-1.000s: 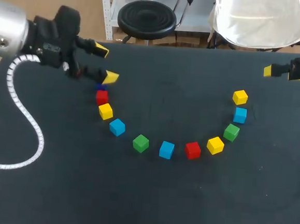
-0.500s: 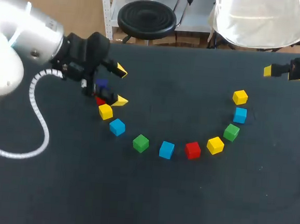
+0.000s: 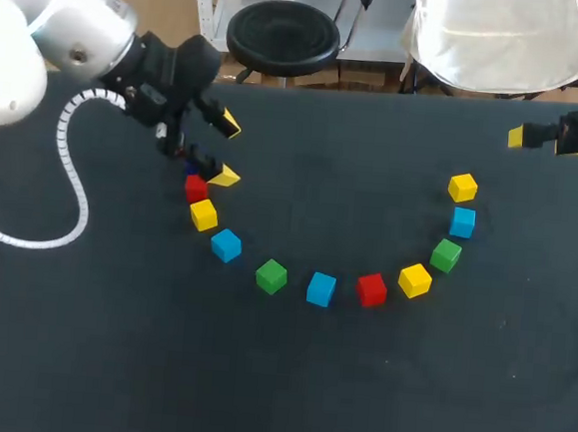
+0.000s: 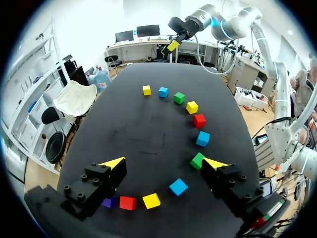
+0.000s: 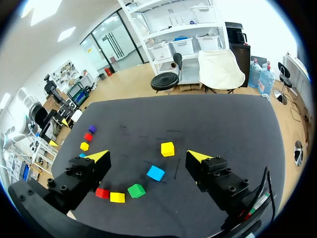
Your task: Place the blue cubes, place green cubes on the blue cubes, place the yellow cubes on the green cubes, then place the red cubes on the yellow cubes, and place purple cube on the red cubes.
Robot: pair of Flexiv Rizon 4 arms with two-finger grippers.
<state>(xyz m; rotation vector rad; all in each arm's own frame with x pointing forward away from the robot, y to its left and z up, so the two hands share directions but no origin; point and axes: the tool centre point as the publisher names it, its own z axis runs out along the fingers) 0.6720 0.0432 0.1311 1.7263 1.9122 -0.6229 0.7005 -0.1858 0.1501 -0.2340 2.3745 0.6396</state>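
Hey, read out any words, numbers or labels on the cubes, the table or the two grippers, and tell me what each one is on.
No text can be read.
cubes: plain coloured faces, no print.
table: plain dark top, no writing or signs.
left gripper and right gripper: any print on their black bodies is too small to read.
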